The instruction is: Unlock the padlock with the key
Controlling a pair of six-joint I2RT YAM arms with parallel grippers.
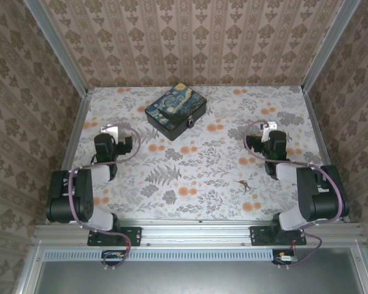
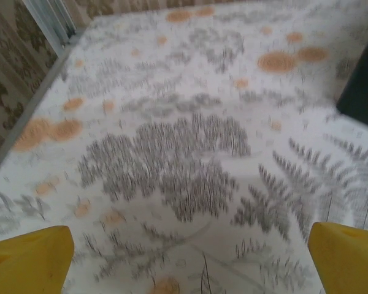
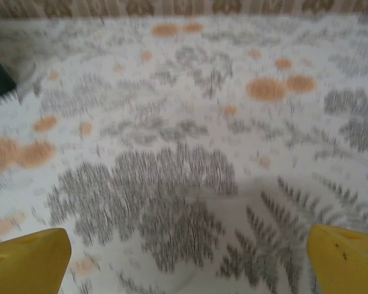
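While above cloth (image 2: 172, 153), left tool (image 2: 187, 257), right tool (image 3: 185, 260) spread wide (both empty).

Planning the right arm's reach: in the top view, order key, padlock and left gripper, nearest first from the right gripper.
1. key, on the cloth, down-left in view
2. padlock, farther left, at the box's edge
3. left gripper, far left

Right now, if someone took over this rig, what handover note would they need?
Left pincer: open, empty, above the cloth.
Right pincer: open, empty, above the cloth.
Padlock: against the near-right side of the starry-lid box.
Key: lying loose on the cloth, in front of the right arm.
Done: nothing; the key is not picked up.
Left: grasp the key, bring it to the padlock, insert and turn.
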